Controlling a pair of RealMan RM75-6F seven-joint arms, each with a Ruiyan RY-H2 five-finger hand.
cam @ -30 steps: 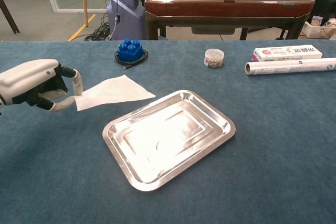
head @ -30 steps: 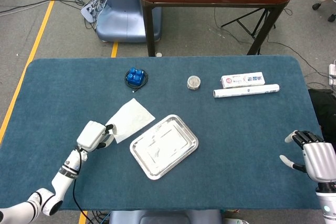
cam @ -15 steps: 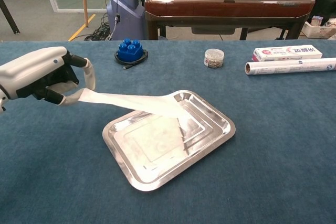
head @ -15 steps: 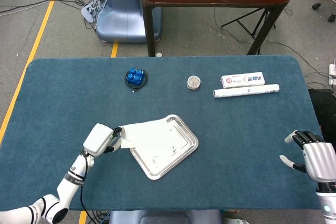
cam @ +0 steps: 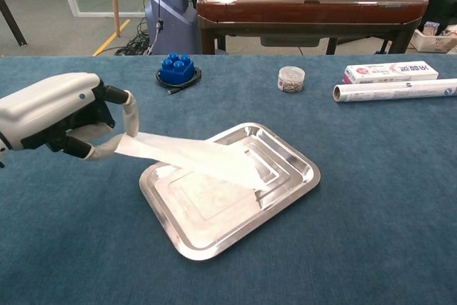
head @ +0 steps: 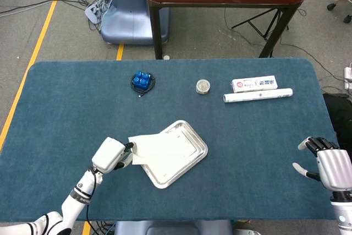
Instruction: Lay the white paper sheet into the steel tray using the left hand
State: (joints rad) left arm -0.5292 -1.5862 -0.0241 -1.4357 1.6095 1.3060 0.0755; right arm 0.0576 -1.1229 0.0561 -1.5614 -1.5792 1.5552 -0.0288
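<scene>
1. My left hand pinches one edge of the paper sheet between thumb and curled fingers, just beside the tray's near-left side and raised off the tabletop.
2. From my grip the sheet stretches out to my right over the steel tray, its far end sagging down into the tray's middle. In the chest view the held end is plainly raised above the rim; I cannot tell how much of the far end actually touches the metal.
3. In the head view the sheet covers most of the tray's left and centre, leaving the right rim and near corner bare. My left hand sits at the sheet's left edge.
4. The tray lies flat and turned at an angle to the tabletop's edges.
5. My right hand is well apart from all this, at the tabletop's far right edge, holding nothing, fingers spread.
6. Toward the back of the tabletop sit a blue block on a dark round base, a small clear jar, a white box, and a white roll lying just in front of the box.
</scene>
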